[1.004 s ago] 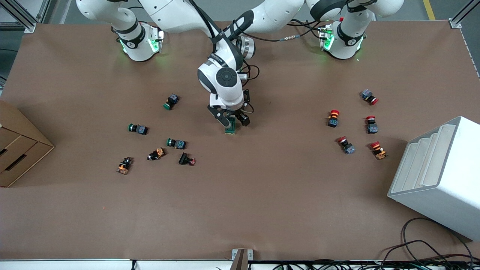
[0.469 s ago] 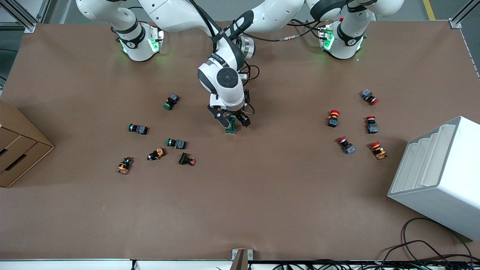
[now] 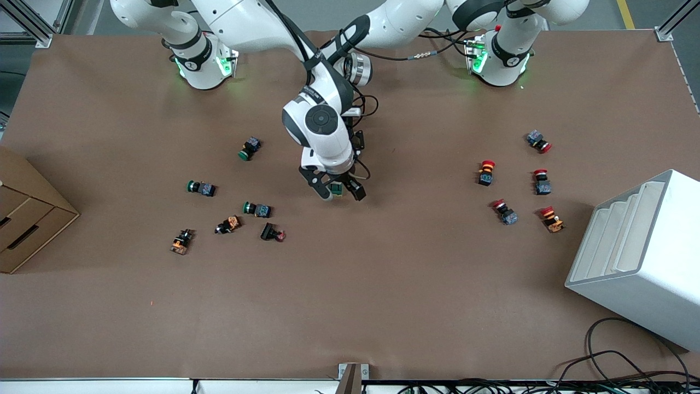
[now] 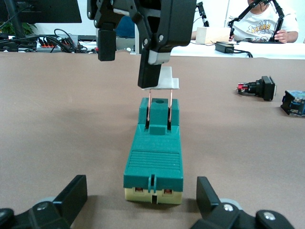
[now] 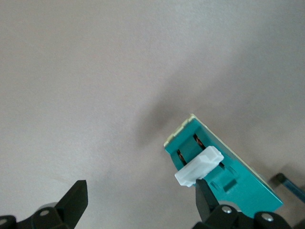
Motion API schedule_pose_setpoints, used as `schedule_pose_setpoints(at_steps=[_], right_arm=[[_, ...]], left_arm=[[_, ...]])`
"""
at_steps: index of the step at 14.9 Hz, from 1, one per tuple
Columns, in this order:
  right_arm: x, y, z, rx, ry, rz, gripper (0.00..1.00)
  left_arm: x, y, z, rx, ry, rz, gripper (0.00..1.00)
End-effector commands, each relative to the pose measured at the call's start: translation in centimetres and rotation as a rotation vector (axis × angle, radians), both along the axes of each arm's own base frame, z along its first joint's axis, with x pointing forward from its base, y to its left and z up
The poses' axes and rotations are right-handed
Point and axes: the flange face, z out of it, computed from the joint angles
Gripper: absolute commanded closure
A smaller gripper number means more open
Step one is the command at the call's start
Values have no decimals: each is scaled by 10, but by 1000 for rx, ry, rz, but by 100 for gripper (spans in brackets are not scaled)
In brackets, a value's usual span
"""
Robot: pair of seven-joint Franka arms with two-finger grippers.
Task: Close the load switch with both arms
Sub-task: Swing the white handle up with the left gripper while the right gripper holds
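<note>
The load switch point(image 4: 153, 152) is a dark-green block with a cream base, lying flat on the brown table mid-table. Its white lever point(image 4: 167, 84) stands raised on two copper rods at one end. My left gripper point(image 4: 142, 192) is open and low at the table, with a finger on each side of the switch's other end and apart from it. In the front view it is hidden under the right arm. My right gripper point(image 3: 334, 189) is open above the lever end. Neither of its fingers point(image 4: 151, 71) touches the lever point(image 5: 199, 166). Only a bit of the switch point(image 3: 337, 190) shows in the front view.
Green and orange push buttons point(image 3: 257, 209) lie toward the right arm's end, with a cardboard box point(image 3: 27, 219) at the table edge. Red push buttons point(image 3: 485, 172) lie toward the left arm's end, beside a white stepped bin point(image 3: 640, 257). Cables point(image 3: 612, 361) trail at the front edge.
My right gripper has shifted a little toward the front camera, over the switch, and now covers most of it. The switch has stayed in place.
</note>
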Motion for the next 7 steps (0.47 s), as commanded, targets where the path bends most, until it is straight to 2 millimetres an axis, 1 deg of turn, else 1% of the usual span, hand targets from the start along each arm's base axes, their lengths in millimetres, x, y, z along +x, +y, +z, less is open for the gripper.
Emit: schedule_pose_setpoints(at_steps=[1,4,7], right_arm=[[9,0,-3,4,-16,21,0],[16,-7,-4,3,-19,29,0],[23,-13,-3,2,-23,31,0]], left_arm=[[-2,-6,-26,-37,44,-7,0],[-3,-5,-28,-34,46,-7,0],[0,-9,-24,-42,41,-5,0]])
